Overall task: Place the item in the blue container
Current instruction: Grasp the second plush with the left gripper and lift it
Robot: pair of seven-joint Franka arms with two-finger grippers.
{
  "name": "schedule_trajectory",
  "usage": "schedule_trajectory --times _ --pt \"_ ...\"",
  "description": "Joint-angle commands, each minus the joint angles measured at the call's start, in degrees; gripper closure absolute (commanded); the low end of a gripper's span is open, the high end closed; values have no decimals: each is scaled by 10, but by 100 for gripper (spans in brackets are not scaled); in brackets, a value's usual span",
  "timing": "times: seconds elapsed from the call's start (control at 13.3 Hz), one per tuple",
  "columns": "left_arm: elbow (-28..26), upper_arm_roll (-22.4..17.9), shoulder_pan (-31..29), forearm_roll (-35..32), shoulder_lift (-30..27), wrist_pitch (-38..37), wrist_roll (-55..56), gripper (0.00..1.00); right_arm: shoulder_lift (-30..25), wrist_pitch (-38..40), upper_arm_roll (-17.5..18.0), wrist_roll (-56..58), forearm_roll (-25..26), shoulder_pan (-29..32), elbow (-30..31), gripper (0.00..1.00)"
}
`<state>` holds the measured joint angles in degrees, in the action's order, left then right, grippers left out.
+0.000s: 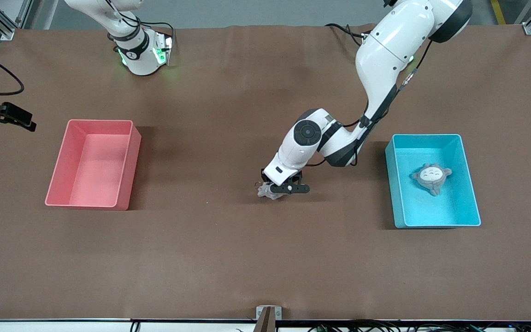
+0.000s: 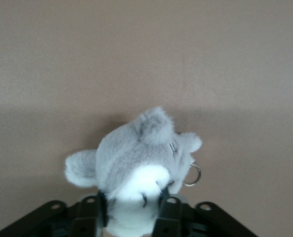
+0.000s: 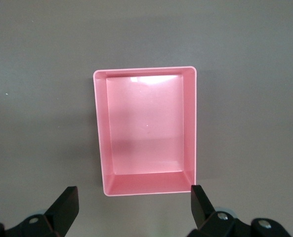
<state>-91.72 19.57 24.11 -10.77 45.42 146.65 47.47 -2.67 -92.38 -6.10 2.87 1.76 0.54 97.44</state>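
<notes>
Wide brown bench, and two bins sit well apart on it: the pink bin toward the right arm's end, the blue container toward the left arm's end, a grey plush toy lying inside it. Down at mid-bench between the bins, the left hand pinches a second grey plush that rests on the bench, fingers pressing its white belly. The right hand waits high over the pink bin, fingers spread wide.
</notes>
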Motion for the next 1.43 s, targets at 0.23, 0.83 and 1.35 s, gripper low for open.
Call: schedule_trajectory --times 0.23,0.83,1.35 --pt "6 -6 3 -12 -5 5 60 99 -39 -16 2 6 11 -1 16 0" --pt "-5 0 -63 -4 -160 -215 59 99 -36 -28 3 6 11 -2 15 0" --pt "-166 3 -209 20 -357 -299 -8 96 -39 -19 3 3 4 -2 17 0"
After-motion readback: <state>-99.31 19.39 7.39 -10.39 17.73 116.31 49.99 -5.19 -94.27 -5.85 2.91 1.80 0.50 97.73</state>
